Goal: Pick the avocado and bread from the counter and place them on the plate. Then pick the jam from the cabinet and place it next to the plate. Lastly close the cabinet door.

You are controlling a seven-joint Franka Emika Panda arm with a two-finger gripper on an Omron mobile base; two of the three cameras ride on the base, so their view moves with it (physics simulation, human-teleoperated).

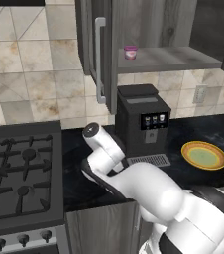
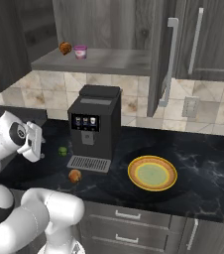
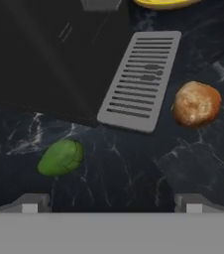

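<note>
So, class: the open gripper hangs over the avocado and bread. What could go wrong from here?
1. The avocado is round and glossy; the open gripper may squeeze it sideways, rolling it over the counter.
2. The coffee machine stands close by, so the hand may knock it.
3. The bread lies near the counter's front edge and could be nudged off.

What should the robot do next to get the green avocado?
Probably lower the claw and slide it toward the avocado. The claw is open and holds nothing, and the avocado lies on the counter off to one side of the gap between the fingertips, not between them. The plate has nothing on it.
</note>
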